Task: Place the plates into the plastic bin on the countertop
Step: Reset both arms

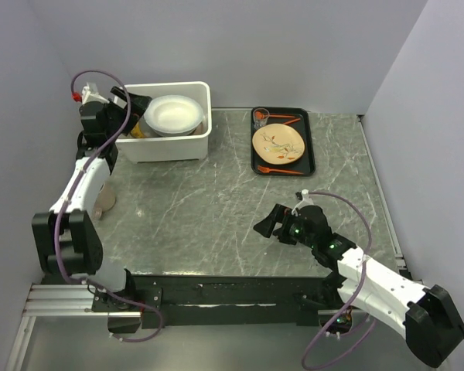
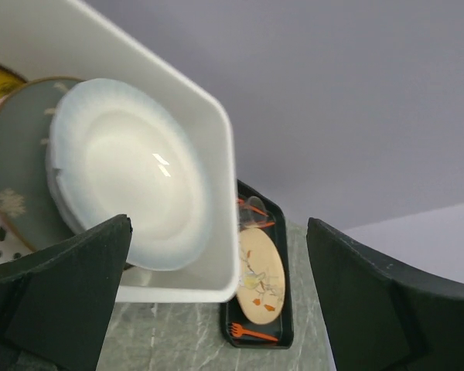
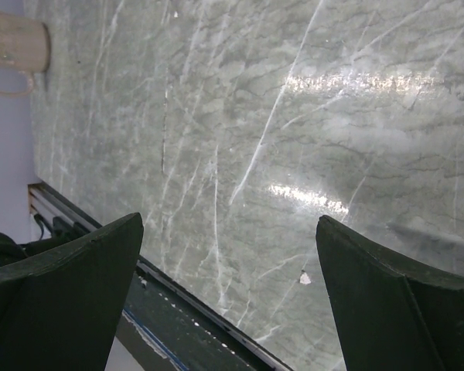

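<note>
- Left pincer [image 1: 136, 103]: at the far-left corner of the table [image 1: 201, 209], just above the left end of the white bin [image 1: 164, 147]. Fingers [image 2: 69, 294] spread wide, nothing between them.
- Right pincer [image 1: 267, 222]: low over bare marble, right of the table's middle and towards the near edge. Also spread wide, and it grips nothing. The right wrist view shows only veined surface between its fingers.
- Bin stands on the table at the far edge, left of centre, with its long side parallel to that edge.
- Plates are stacked inside the bin, leaning rather than lying flat. White plate [image 1: 172, 114] is on top and faces up. Behind it, in the left wrist view, is a grey-green plate [image 2: 19, 178] with a pale sprig. Slivers of further rims show behind that one, but I cannot count them.
- Black tray [image 1: 308, 143]: at the far edge, right of centre, apart from the bin. It holds a peach painted plate [image 1: 278, 142] and an orange fork [image 1: 282, 169].
- Beige mug [image 1: 106, 197]: at the left edge, beside the left arm.
</note>
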### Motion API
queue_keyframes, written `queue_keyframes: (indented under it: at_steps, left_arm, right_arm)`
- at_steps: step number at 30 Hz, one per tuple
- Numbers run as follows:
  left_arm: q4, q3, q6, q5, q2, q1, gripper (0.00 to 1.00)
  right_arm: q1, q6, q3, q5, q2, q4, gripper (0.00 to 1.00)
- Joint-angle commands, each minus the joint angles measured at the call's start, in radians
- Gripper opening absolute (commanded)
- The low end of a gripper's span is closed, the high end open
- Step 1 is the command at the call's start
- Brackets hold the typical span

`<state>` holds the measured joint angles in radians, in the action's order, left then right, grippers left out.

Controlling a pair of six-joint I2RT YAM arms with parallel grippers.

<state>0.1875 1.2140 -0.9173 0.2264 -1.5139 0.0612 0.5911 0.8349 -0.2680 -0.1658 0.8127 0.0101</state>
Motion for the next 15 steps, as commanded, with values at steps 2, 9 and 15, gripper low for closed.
queue_keyframes:
  at_steps: [2,9,15]
  left_arm:
    - [-0.023,-0.011,0.167,-0.067,0.122,-0.118,0.99]
    - [-0.146,-0.122,0.264,-0.188,0.247,-0.257,0.99]
    - [-0.050,-0.361,0.288,-0.186,0.365,-0.276,1.00]
  right_arm:
    - [0.003,-0.057,-0.103,0.048,0.062,-0.004,1.00]
    - [0.003,-0.118,-0.246,0.164,0.132,-0.107,1.00]
    - [0.003,-0.192,-0.358,0.303,0.155,-0.193,1.00]
